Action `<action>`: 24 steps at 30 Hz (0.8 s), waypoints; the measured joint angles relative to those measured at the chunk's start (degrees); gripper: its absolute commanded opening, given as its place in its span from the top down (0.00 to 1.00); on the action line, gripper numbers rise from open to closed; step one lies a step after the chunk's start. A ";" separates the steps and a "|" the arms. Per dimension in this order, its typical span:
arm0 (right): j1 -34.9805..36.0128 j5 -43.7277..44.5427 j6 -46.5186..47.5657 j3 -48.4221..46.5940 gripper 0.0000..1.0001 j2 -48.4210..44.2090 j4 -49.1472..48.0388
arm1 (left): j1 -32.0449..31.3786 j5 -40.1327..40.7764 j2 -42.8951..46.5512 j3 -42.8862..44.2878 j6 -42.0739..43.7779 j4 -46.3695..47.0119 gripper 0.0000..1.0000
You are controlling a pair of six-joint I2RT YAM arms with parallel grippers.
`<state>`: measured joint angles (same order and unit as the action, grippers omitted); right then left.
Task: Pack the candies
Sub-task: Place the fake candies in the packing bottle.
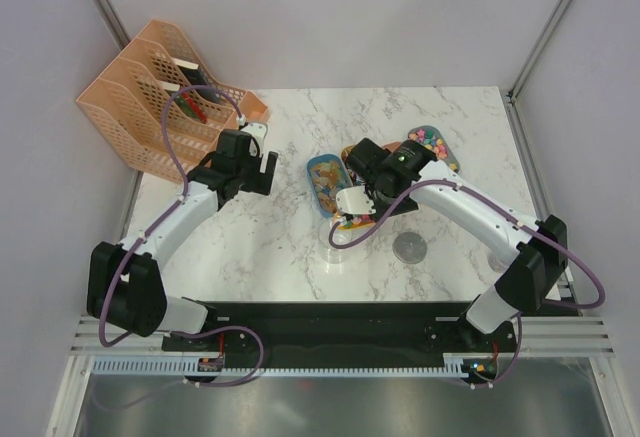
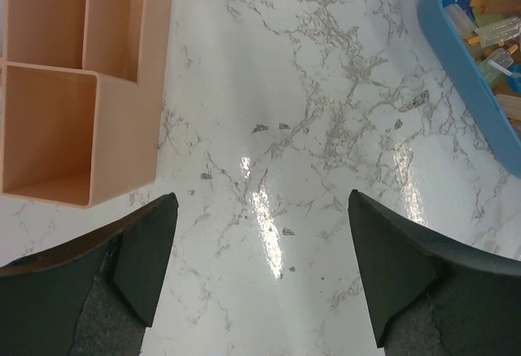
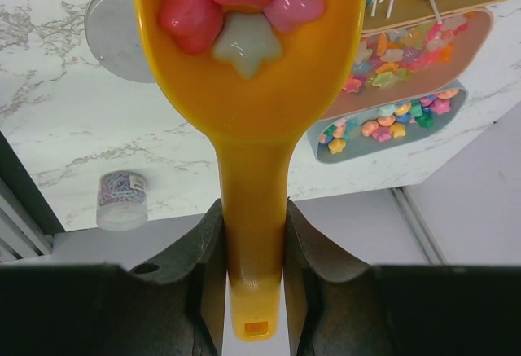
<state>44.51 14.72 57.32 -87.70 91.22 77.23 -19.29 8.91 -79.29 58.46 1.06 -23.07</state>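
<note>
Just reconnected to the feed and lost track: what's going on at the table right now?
The right gripper is shut on the handle of a yellow-orange scoop that carries a few star-shaped candies, lifted off the marble table. The left gripper is open and empty, hovering over bare marble between the peach organizer and a blue tray.

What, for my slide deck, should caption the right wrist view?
Right end effector grips a yellow scoop loaded with star-shaped candies.

No writing, label, brand, number or sign is legible on anything here.
</note>
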 measured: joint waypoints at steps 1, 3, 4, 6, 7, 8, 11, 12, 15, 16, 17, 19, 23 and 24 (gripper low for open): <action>0.52 0.74 0.04 -0.22 1.00 0.02 0.00 | 0.00 0.00 0.00 -0.13 -0.04 0.24 0.08; 1.55 1.97 0.17 -0.52 1.00 0.04 -0.04 | 0.00 0.00 0.00 -0.44 -0.22 0.61 0.08; 2.10 2.60 0.22 -0.57 1.00 0.04 -0.02 | 0.00 0.00 0.00 -0.55 -0.28 0.76 0.08; 3.15 3.80 0.44 -0.59 1.00 0.09 -0.02 | 0.00 0.00 0.00 -0.79 -0.42 0.87 0.08; 3.61 4.48 0.52 -0.59 1.00 0.13 -0.02 | 0.00 0.00 0.00 -0.81 -0.44 0.87 0.08; 4.11 5.20 0.57 -0.59 1.00 0.22 -0.02 | 0.00 -0.02 0.00 -0.81 -0.44 0.90 0.08; 5.29 7.32 0.79 -0.57 1.00 0.63 -0.02 | 0.00 0.00 0.00 -0.83 -0.46 0.92 0.08; 5.55 7.96 0.85 -0.57 1.00 0.76 -0.02 | 0.00 -0.02 0.00 -0.83 -0.46 0.94 0.08; 6.01 9.86 1.03 -0.57 1.00 1.14 -0.02 | 0.00 0.00 0.00 -0.83 -0.46 0.94 0.08; 6.05 10.51 1.09 -0.55 1.00 1.29 -0.02 | 0.00 0.00 0.00 -0.83 -0.46 0.94 0.08; 6.27 11.21 1.18 -0.50 1.00 1.42 -0.04 | 0.00 0.00 0.00 -0.83 -0.46 0.94 0.08; 6.51 12.55 1.31 -0.39 1.00 1.57 -0.02 | 0.00 0.00 0.00 -0.83 -0.48 0.94 0.08; 7.32 14.29 1.55 -0.37 1.00 1.60 -0.02 | 0.00 0.00 0.00 -0.83 -0.50 0.96 0.08; 7.50 14.67 1.64 -0.33 1.00 1.60 -0.04 | 0.00 -0.02 0.00 -0.83 -0.52 0.96 0.08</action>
<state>52.01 29.39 58.96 -88.03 92.82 77.19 -19.29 8.88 -79.29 57.63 0.54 -22.11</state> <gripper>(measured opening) 0.345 0.922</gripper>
